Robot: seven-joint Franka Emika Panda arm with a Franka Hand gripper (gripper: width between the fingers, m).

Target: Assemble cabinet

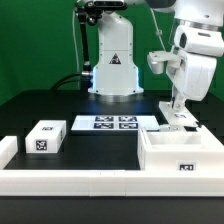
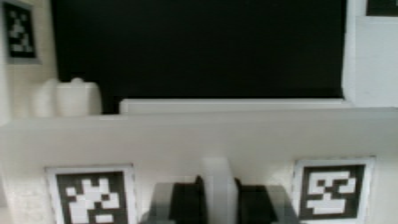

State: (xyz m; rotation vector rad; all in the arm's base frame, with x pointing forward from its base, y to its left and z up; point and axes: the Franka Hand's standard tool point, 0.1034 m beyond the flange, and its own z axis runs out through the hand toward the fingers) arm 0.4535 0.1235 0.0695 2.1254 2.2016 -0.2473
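The cabinet, a large white open-topped box with a tag on its near face, stands at the exterior view's right. My gripper holds a separate white tagged panel at its far end. In the wrist view the gripper is shut, its dark fingers pressed on either side of a thin white upright handle of the panel. Two black-and-white tags flank the fingers on that white face. A white ledge and a small white peg lie beyond it, then the black table.
A small white tagged block sits at the exterior view's left. The marker board lies flat in the middle behind it. A low white border runs along the front. The arm's base stands at the back.
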